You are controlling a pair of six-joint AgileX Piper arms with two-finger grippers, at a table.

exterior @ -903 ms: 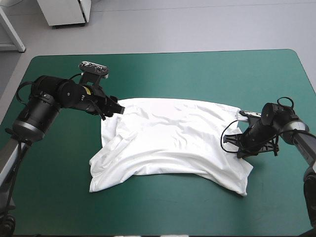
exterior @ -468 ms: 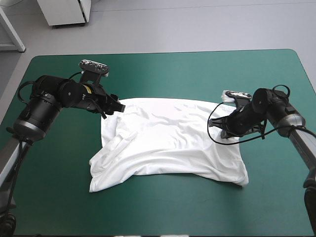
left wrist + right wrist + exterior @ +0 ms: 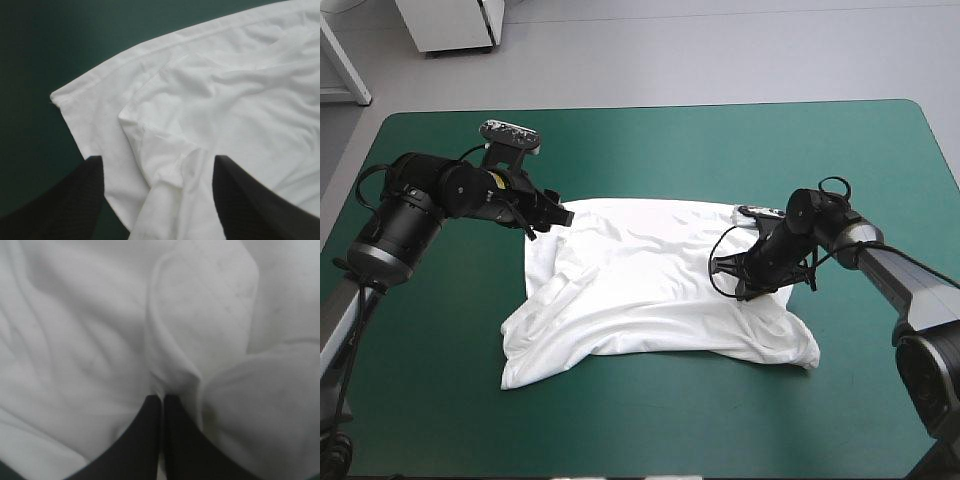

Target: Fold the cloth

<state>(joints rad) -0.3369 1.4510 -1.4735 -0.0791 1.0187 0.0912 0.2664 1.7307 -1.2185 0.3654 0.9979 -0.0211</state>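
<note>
Two grippers: both at the T-shirt (image 3: 640, 290), one per side.
L gripper (image 3: 157, 165): fingers (image 3: 70, 200) spread wide apart; the far-left corner of the cloth lies between and ahead of them; nothing is seen pinched.
R gripper (image 3: 162, 399): fingers (image 3: 142, 440) pressed all but together, w/ a thin ridge of fabric nipped at the tips; a raised crease runs out ahead of them.
Cloth near R: the right edge is drawn inward over the body and bunched round the grip, w/ a rounded lump at the near-right corner.
Cloth overall: white, laid mostly open at mid-table, wrinkled; the near-left corner is rumpled and doubled on itself.
Cover (image 3: 650, 150): teal-green, bare on all sides of the cloth.
Done (est.): spreading is judged roughly finished; the first fold from the right is judged started, approx. a small part of the width carried over.
Left (est.): right fold to be completed and laid flat, left side to be gripped and folded, then a final fold to a neat bundle; most of the task is judged outstanding.
</note>
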